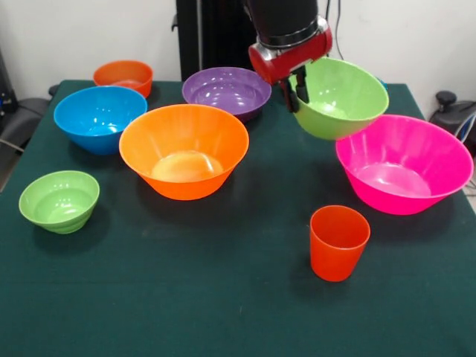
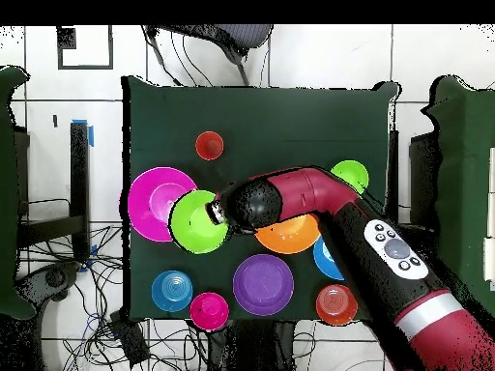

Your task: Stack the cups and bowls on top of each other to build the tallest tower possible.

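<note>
Claw (image 1: 299, 95) pinching the rim of the green bowl (image 1: 343, 97), held tilted in the air | just beside the pink bowl (image 1: 405, 163), no tower begun, it seems | level it and centre over pink before letting go | cup (image 1: 338, 242) stands alone, nearer.

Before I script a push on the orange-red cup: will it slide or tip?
The cup stands upright, taller than wide and tapered to a narrow base, so a high push would likely tip it. It looks like thin plastic, probably light. Once down, it would likely roll in a curve.
</note>
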Controlling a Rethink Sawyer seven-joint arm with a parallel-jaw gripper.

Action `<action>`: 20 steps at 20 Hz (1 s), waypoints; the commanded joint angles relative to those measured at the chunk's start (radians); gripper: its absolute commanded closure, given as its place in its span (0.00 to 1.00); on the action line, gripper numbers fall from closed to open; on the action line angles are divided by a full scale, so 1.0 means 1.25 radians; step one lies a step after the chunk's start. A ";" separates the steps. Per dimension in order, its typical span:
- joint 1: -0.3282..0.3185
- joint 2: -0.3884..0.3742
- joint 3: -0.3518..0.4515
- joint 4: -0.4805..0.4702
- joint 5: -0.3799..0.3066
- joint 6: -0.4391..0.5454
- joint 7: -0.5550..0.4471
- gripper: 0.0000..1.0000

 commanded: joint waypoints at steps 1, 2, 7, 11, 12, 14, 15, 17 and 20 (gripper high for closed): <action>-0.011 0.082 0.057 -0.142 0.028 0.136 -0.236 1.00; -0.012 0.094 0.062 -0.166 0.033 0.155 -0.247 1.00; -0.035 0.130 0.086 -0.217 0.057 0.214 -0.261 1.00; -0.040 0.144 0.101 -0.260 0.065 0.261 -0.266 1.00; -0.039 0.145 0.103 -0.262 0.064 0.262 -0.256 1.00; -0.039 0.154 0.109 -0.274 0.052 0.265 -0.264 1.00; -0.040 0.161 0.110 -0.285 0.050 0.273 -0.267 1.00; -0.047 0.172 0.112 -0.317 0.048 0.300 -0.286 1.00; -0.048 0.183 0.119 -0.337 0.044 0.309 -0.287 1.00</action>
